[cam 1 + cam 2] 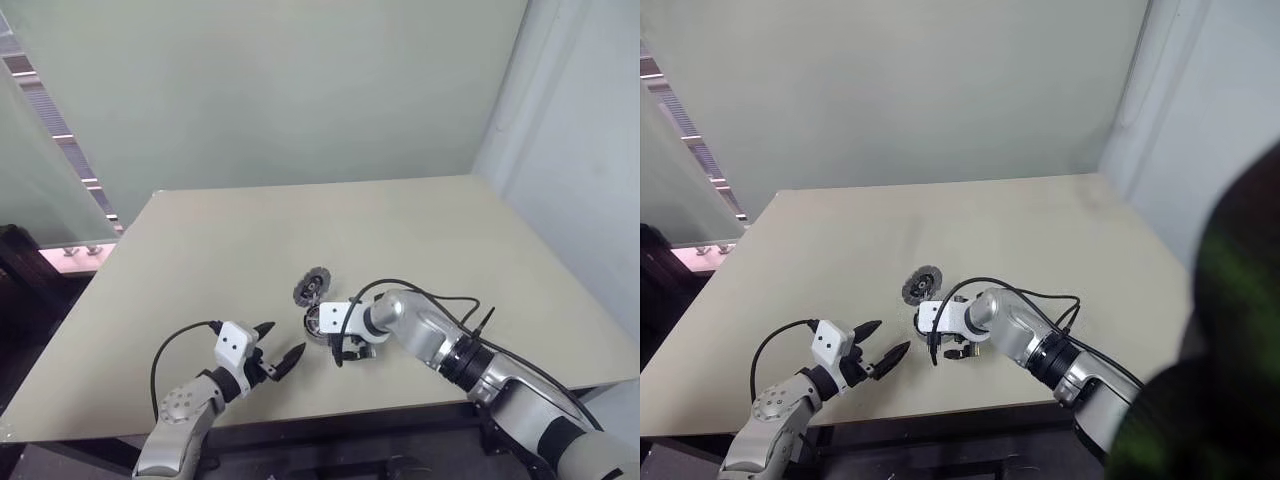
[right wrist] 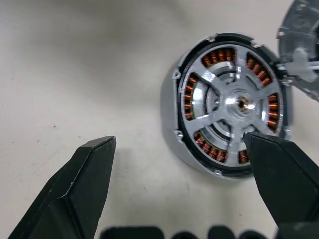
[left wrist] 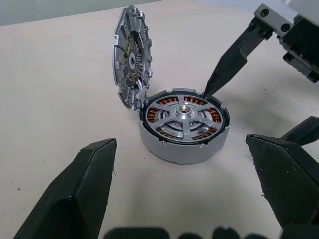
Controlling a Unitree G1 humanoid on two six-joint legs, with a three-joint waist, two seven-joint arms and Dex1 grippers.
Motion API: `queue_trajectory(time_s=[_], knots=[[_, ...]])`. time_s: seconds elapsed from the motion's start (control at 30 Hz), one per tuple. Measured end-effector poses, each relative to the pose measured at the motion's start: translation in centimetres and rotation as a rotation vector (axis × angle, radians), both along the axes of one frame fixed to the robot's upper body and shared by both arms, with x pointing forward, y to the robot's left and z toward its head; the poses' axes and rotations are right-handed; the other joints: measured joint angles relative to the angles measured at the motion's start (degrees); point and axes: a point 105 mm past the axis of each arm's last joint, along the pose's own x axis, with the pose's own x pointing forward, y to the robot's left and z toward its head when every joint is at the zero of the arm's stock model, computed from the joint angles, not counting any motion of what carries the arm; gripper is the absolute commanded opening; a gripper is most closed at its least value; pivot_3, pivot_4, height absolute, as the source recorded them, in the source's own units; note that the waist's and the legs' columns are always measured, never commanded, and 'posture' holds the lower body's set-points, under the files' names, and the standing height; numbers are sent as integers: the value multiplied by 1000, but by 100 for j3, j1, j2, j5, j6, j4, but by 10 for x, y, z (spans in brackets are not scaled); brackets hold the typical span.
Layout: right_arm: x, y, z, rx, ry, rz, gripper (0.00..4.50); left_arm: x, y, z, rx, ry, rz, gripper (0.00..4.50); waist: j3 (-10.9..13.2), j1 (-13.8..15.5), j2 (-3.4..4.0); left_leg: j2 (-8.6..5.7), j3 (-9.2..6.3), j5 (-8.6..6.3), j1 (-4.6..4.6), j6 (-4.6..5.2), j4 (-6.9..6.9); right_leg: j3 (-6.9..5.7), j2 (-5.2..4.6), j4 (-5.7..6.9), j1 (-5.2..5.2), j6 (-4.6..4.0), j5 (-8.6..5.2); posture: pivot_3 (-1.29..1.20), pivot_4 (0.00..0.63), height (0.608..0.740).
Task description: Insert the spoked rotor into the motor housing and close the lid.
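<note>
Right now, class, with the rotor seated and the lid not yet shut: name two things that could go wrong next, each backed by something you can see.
1. The lid stands open, hinged to the motor housing; a nudge might swing it on its hinge.
2. The open right gripper has one fingertip by the housing rim, near the spoked rotor; withdrawing carelessly could knock the housing or lid.

Both arms are shiny silver-grey with black rings at the joints. A white box sits behind each end effector, left (image 1: 282, 362) and right (image 1: 341, 352). Fingers are black and pointed. Thin black cables loop above.
</note>
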Motion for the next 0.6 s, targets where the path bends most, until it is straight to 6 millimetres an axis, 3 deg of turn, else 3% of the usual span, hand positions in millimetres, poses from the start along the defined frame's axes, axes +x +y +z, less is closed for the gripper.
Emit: queue_trajectory(time_s=[0.2, 0.23, 0.33, 0.6], knots=[[1, -3, -9, -39, 0, 3, 4462, -1, 2, -1, 1, 4, 9, 4500, 0, 0, 0, 0, -1, 0, 2, 0, 0, -1, 0, 3, 0, -2, 1, 0, 0, 740], [2, -4, -10, -46, -1, 2, 4297, -1, 3, -1, 1, 3, 13, 4500, 0, 0, 0, 0, -1, 0, 2, 0, 0, -1, 0, 3, 0, -2, 1, 0, 0, 740], [2, -6, -14, -61, -3, -2, 3544, 0, 5, 0, 5, -2, 23, 4500, 0, 0, 0, 0, -1, 0, 3, 0, 0, -1, 0, 4, 1, -5, 3, 0, 0, 740], [7, -4, -9, -37, -52, -1, 672, 3, 10, 4, 9, -15, 43, 4500, -1, 0, 0, 0, -2, 0, 9, -1, 0, -2, 0, 5, 6, -6, 3, 0, 0, 740]])
